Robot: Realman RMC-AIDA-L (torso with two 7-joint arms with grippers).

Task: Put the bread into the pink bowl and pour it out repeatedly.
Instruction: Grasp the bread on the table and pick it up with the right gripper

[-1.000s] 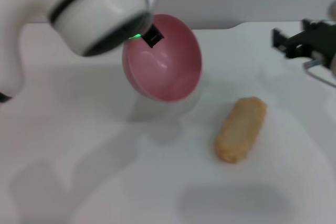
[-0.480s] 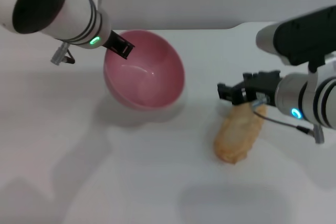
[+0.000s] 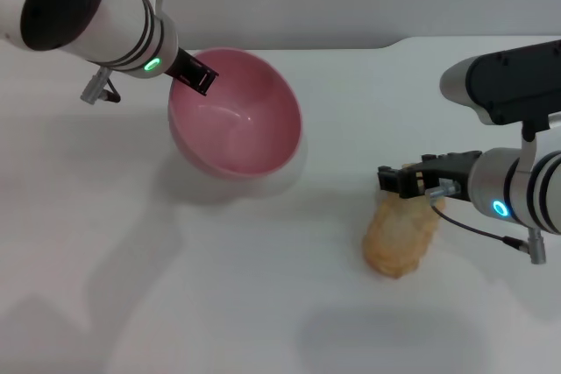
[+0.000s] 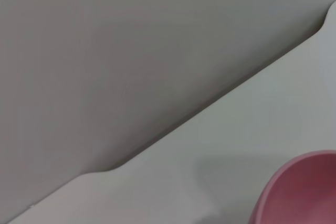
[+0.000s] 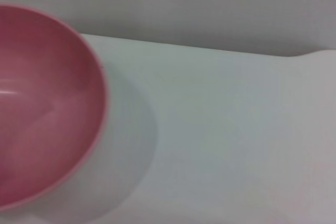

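The pink bowl (image 3: 235, 116) hangs low over the white table at centre left, tipped slightly, with nothing inside. My left gripper (image 3: 195, 72) is shut on its far-left rim. The bread (image 3: 401, 234) lies on the table at the right, pale bumpy side up. My right gripper (image 3: 408, 181) stands open just over the bread's far end, its black fingers (image 3: 392, 179) close to the loaf. Part of the bowl's rim (image 4: 299, 187) shows in the left wrist view. The right wrist view looks across the table at the bowl (image 5: 47, 103).
The white table (image 3: 263, 286) stretches wide in front of the bowl and the bread. Its far edge (image 3: 351, 45) runs behind the bowl, with a step up near the right. A grey wall (image 5: 210, 3) stands beyond.
The bowl has moved left and dropped lower. My right arm has come in from the right and now sits at the bread's far end. The bread stayed put.
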